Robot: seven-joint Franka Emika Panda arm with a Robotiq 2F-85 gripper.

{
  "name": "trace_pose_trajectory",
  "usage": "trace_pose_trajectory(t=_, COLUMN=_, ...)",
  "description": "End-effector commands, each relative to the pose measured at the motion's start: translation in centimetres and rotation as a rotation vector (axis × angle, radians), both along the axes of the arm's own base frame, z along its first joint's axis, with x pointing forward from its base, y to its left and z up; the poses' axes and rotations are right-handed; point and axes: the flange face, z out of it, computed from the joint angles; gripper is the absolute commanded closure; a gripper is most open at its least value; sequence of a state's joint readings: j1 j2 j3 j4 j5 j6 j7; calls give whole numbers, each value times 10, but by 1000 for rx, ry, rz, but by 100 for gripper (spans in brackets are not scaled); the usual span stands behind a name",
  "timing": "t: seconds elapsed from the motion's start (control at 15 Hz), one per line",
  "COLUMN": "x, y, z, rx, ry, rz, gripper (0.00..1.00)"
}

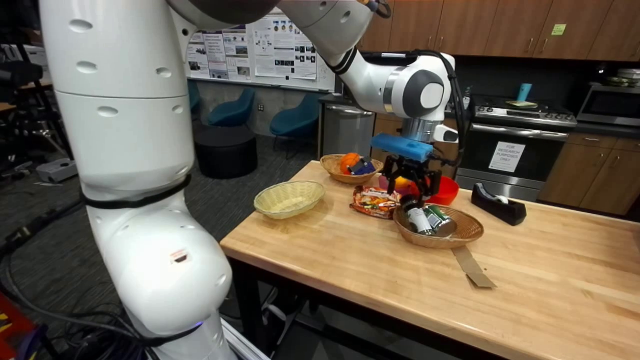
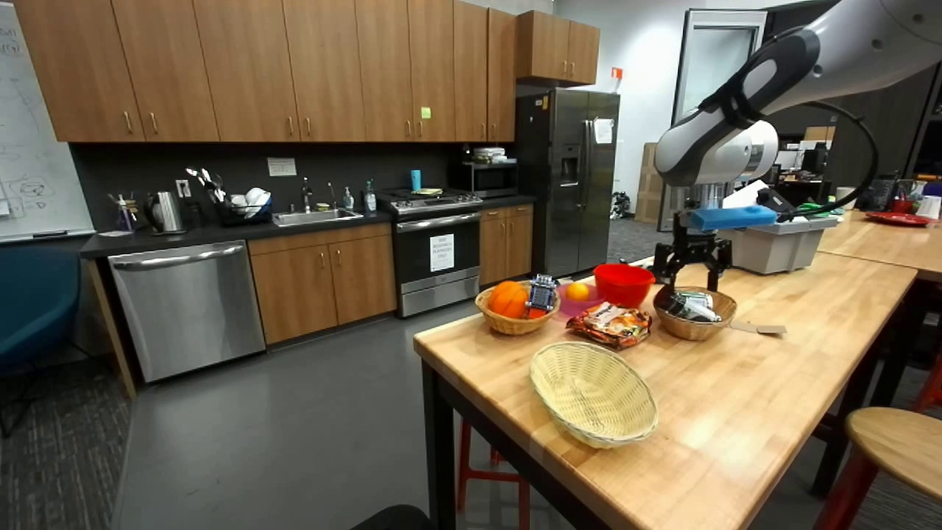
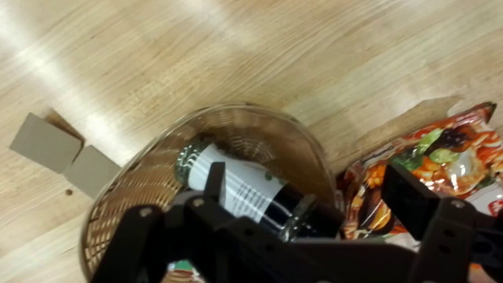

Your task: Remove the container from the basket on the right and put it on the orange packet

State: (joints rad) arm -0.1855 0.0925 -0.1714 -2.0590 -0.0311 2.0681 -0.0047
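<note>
Basket [image 3: 127, 190] lies below the spread fingers [image 3: 215, 181], nothing held; its rim, between them in wrist view, might be pinched and dragged if closed upon. Orange packet [image 3: 444, 161], beneath one finger there, could be shoved by low descent. Container [image 3: 251, 192], slanted inside basket below the fingers, may be rolled by off-centre contact.
</note>
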Motion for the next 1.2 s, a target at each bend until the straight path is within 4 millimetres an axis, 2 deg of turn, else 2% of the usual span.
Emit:
trace_pose_trajectory(t=0.0, x=1, y=12, z=1, rx=72, ry=56, rz=62, gripper=0)
trace_pose_trajectory(t=0.33, x=4, y=-3, z=-10, rx=47, ry=70, rz=48, gripper=0)
trace_pose_trajectory(t=0.8, x=33, y=-8, z=-19, rx=47, ry=79, rz=170, gripper=0)
trace_pose_trajectory(t=0.87, x=35, y=-15, z=-28, rx=44, ry=83, rz=178, gripper=0)
trace_pose_trajectory(t=1.13, x=39, y=-24, z=-42, rx=55, ry=103, rz=187, gripper=0)
